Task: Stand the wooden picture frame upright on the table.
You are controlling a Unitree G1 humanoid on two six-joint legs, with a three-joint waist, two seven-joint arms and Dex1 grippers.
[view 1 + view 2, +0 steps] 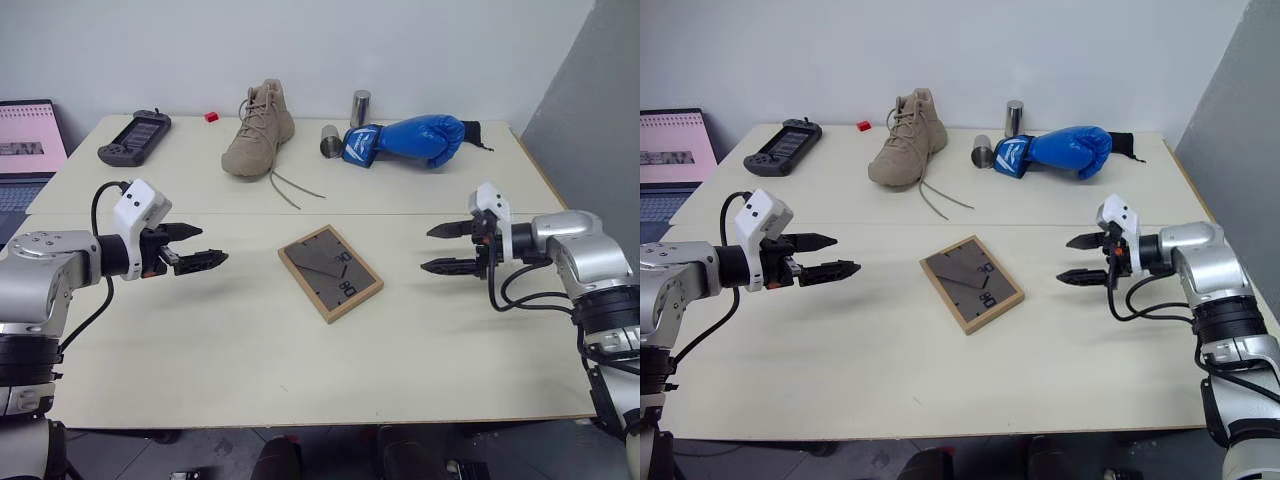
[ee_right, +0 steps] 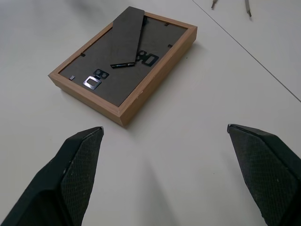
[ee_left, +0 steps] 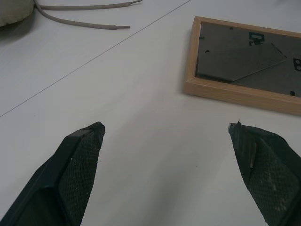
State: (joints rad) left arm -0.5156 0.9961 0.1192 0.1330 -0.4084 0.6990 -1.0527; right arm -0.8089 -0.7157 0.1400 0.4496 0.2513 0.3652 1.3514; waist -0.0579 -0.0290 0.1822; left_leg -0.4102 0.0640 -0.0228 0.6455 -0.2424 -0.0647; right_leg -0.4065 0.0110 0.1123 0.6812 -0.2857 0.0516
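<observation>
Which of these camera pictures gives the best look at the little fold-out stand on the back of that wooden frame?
The right wrist view: the whole wooden picture frame lies face down, its fold-out stand and hanging clips close and clear. The left wrist view cuts off part of the frame. The two eye views show it whole but small on the table.

Wooden picture frame (image 1: 330,272) front hidden, face-down
</observation>
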